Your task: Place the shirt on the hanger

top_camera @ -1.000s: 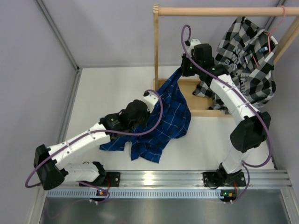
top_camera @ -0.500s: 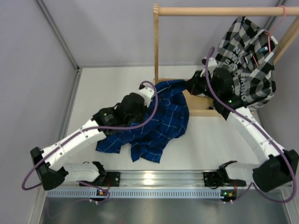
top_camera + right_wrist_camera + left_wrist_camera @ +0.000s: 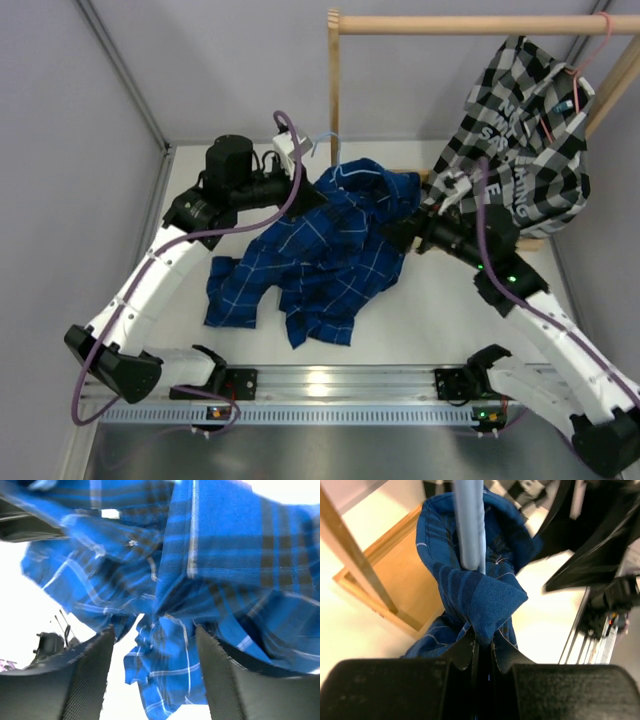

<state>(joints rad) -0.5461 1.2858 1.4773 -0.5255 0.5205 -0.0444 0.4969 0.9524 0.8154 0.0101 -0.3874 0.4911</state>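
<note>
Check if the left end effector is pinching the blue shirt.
Yes, the left end effector is shut on a fold of the blue checked shirt.

Blue shirt (image 3: 330, 275), wooden rack (image 3: 334, 100) on table (image 3: 430, 310)

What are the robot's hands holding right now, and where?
The left gripper pinches a bunched fold of the royal-blue checked shirt, next to the thin light-blue hanger. The right gripper is open, holding nothing.
</note>
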